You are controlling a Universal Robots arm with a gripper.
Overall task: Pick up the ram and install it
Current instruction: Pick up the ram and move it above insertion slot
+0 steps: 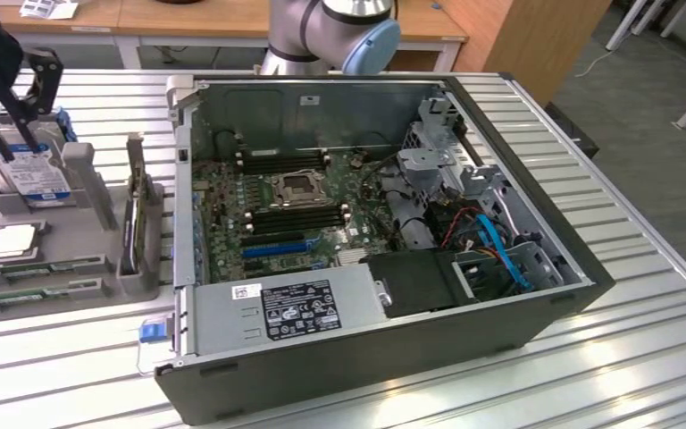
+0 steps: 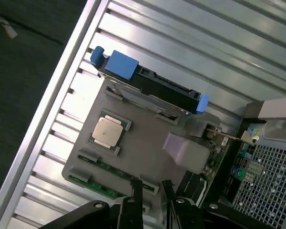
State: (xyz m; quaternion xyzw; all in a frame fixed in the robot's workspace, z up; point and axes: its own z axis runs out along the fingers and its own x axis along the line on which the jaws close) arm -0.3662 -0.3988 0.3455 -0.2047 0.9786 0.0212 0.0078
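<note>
Two ram sticks lie flat in slots along the near edge of a grey fixture (image 1: 81, 201) at the exterior view's left: one ram (image 1: 51, 266) and a second (image 1: 31, 291). In the wrist view they are thin green strips, ram (image 2: 109, 168) and ram (image 2: 91, 185), partly under grey clips. My gripper (image 1: 4, 103) hangs above the fixture's far end, over the hard drive, apart from the sticks. Its black fingertips (image 2: 135, 187) stand open around a narrow gap with nothing in it, gripper (image 2: 150, 188). Black memory slots (image 1: 299, 215) flank the CPU socket on the motherboard.
The open PC case (image 1: 534, 295) lies on the slatted metal table (image 1: 629, 357), with a power supply (image 1: 283, 308) at its near side and cables at the exterior view's right. The fixture also holds a blue-labelled hard drive (image 1: 33, 174), a silver CPU (image 2: 108, 131) and an upright card (image 1: 140, 223).
</note>
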